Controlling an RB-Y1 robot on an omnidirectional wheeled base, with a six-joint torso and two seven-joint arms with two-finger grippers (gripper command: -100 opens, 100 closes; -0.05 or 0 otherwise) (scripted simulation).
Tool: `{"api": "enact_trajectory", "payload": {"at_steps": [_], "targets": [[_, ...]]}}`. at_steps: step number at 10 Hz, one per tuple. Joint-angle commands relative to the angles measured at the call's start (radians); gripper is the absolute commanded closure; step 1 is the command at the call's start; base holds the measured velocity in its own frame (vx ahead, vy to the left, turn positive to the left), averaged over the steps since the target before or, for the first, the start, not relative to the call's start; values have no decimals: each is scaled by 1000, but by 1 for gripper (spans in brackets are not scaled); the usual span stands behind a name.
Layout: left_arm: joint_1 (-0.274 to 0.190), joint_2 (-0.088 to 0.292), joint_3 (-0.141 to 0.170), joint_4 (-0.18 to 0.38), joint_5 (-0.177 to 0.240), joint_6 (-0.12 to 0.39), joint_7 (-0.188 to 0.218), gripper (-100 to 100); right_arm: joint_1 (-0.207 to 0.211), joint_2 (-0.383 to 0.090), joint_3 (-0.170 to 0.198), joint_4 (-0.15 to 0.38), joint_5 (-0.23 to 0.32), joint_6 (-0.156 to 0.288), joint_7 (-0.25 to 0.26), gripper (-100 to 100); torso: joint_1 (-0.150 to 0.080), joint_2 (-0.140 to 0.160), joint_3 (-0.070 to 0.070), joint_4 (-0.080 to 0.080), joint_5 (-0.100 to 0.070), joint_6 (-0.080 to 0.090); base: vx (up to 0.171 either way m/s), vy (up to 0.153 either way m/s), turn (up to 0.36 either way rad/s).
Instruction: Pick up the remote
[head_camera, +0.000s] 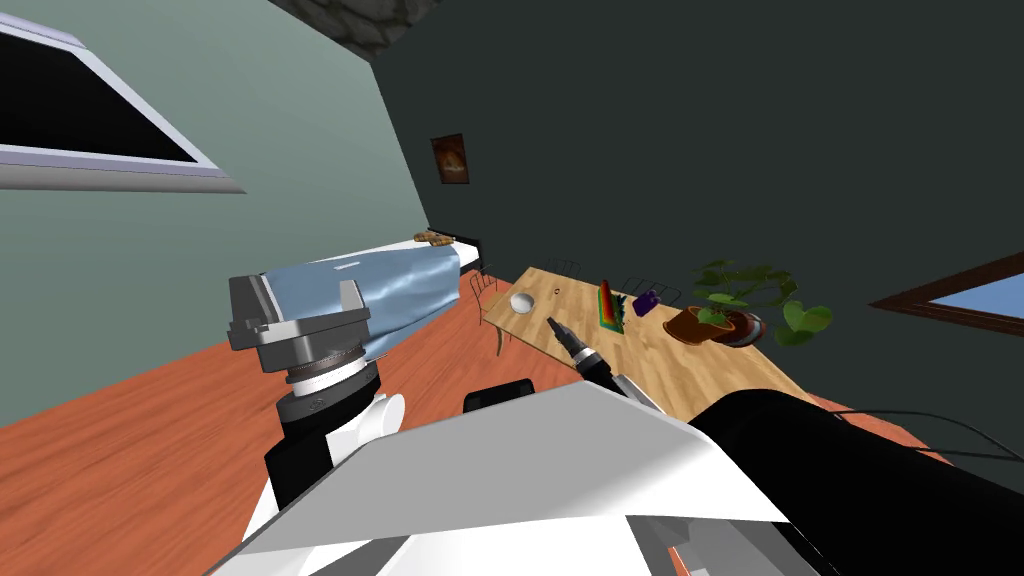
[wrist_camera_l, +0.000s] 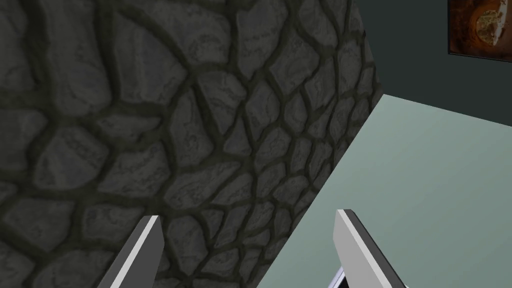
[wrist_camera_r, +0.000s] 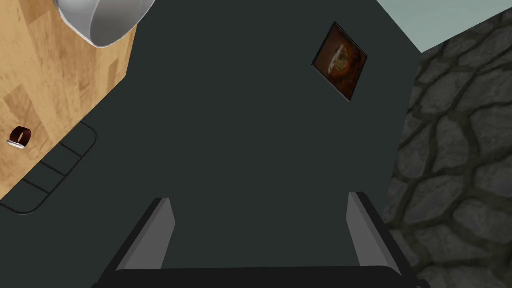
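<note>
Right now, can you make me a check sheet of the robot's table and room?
Surface: long light wooden table
Job's things: nothing seen
Clutter: white round bowl, rainbow-striped block, small purple thing, leafy green plant in a brown pot, tiny dark ring
Grippers: left gripper open, held up; right gripper open, above the table near the bowl
Cables: nothing seen
Surroundings: bed with shiny blue cover, red-brown wooden floor, framed orange picture on dark wall

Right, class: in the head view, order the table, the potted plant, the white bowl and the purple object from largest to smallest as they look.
1. table
2. potted plant
3. white bowl and purple object: they look about alike, so I do not rank one above the other.
</note>
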Motion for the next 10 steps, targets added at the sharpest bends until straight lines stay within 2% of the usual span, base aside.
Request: {"api": "enact_trajectory", "payload": {"at_steps": [1,2,3,5,6,8,9,10], "targets": [[0,0,0,0,0,0,0,0,30,-50,14,38,17,19,21,-100,0,0,0,0,0,0,8,9,222],[0,0,0,0,0,0,0,0,58,-83,26,63,31,36,39,-100,0,0,0,0,0,-1,8,9,317],[0,0,0,0,0,0,0,0,58,-91,26,68,31,36,39,-100,1,0,0,0,0,-1,5,3,136],[0,0,0,0,0,0,0,0,117,-154,53,130,59,71,75,-100,0,0,0,0,0,-1,4,12,328],[0,0,0,0,0,0,0,0,117,-169,53,130,59,71,75,-100,1,0,0,0,0,-1,4,2,147],[0,0,0,0,0,0,0,0,176,-242,83,192,86,104,108,-100,0,0,0,0,0,-1,4,10,349],[0,0,0,0,0,0,0,0,176,-245,83,192,86,104,108,-100,1,0,0,0,0,-1,4,-2,122],[0,0,0,0,0,0,0,0,205,-282,99,223,98,120,123,-100,0,0,0,0,0,0,3,9,229]]}}
